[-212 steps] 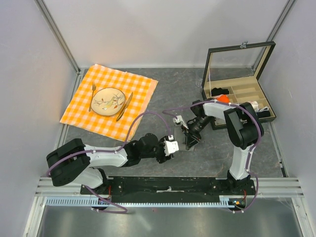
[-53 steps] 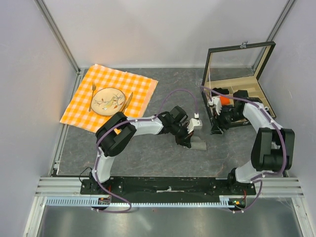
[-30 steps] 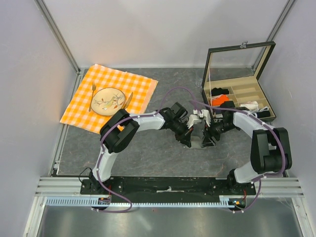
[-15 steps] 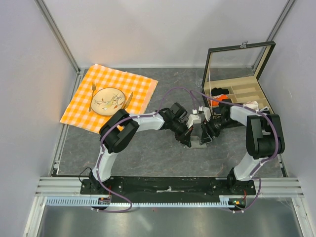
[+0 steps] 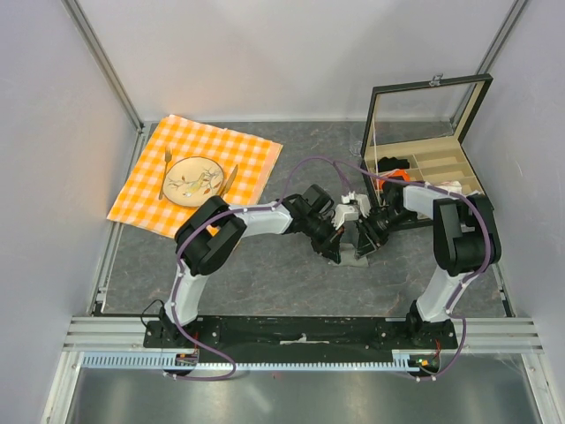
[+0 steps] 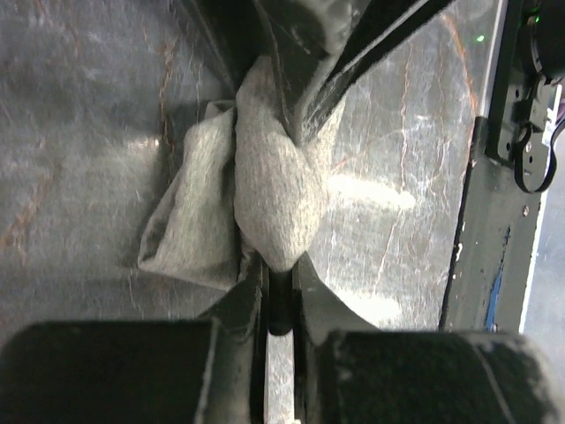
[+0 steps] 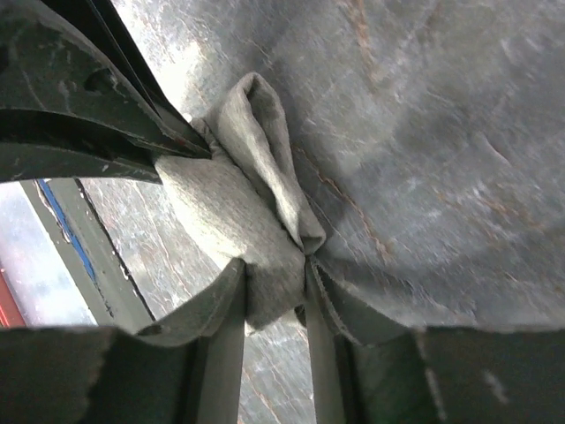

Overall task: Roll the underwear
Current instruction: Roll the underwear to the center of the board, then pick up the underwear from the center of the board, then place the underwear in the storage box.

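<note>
1. You've got the underwear [image 5: 357,258] as a bunched grey roll lying on the table [image 5: 265,283], mid-table, just off the front-left corner of the box [image 5: 365,166].
2. Left gripper [image 6: 278,276]: jaws almost together, pinching one end of the roll. Your left wrist view shows cloth squeezed into the narrow gap.
3. Right gripper [image 7: 275,296]: jaws narrowed, one finger either side of the opposite end, cloth filling the gap, so it's gripped.
4. The grippers face each other across the roll, tips close together.
5. A looser flap hangs off one side of the roll, resting on the table.
6. Box lid stands open. The checked cloth [image 5: 141,208] with the plate [image 5: 194,181] sits far-left, well apart.
</note>
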### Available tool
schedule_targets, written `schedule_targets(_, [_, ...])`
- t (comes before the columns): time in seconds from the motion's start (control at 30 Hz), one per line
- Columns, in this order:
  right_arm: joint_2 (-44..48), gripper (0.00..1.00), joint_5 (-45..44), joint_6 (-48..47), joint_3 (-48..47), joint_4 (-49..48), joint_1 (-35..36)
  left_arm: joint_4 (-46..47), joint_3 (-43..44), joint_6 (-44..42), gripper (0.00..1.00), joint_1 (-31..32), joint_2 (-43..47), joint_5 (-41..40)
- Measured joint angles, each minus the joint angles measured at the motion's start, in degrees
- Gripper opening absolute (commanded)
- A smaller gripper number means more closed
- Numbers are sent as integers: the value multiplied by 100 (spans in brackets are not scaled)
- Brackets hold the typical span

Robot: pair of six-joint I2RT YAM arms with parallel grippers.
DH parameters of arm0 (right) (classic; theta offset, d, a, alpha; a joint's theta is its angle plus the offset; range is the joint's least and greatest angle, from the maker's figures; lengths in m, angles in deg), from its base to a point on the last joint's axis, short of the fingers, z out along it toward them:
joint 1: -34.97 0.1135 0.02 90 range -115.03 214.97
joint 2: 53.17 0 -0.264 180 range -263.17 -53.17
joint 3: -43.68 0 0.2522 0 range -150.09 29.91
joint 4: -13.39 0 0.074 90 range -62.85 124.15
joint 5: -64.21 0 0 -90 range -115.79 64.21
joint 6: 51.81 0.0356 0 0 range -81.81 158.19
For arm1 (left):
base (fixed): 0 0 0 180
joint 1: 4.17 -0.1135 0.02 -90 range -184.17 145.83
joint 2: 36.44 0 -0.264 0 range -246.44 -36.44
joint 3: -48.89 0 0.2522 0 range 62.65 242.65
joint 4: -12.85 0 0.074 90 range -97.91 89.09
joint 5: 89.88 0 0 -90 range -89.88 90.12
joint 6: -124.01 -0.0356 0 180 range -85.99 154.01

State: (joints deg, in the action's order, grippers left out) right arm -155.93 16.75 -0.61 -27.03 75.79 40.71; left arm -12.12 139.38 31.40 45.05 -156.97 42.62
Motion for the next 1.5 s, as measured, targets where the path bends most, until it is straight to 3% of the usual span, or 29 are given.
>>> schedule_targets(0.1, [-66,14,2,-55,-13,39,81,129,-151,105,24,11,114,-192])
schedule_targets(0.23, [-96,7,39,-149,-48,63,155,365,-483,299,42,48,380,-577])
schedule_targets(0.33, [-96,3,48,-195,-48,81,205,603,-868,426,50,61,748,-999])
schedule_targets(0.6, [50,0,87,-439,17,140,214,667,-1786,437,52,-138,1674,-2006])
schedule_targets(1.17, [933,0,498,-946,31,577,39,638,-2837,481,51,-785,4214,-2345])
schedule_targets(1.3, [1073,0,562,-944,-317,817,-234,402,-2837,544,53,-979,4688,-2339])
schedule_targets(1.5, [1244,0,374,-1165,-1672,1182,-1071,-313,-2774,525,59,-1084,5772,-2583])
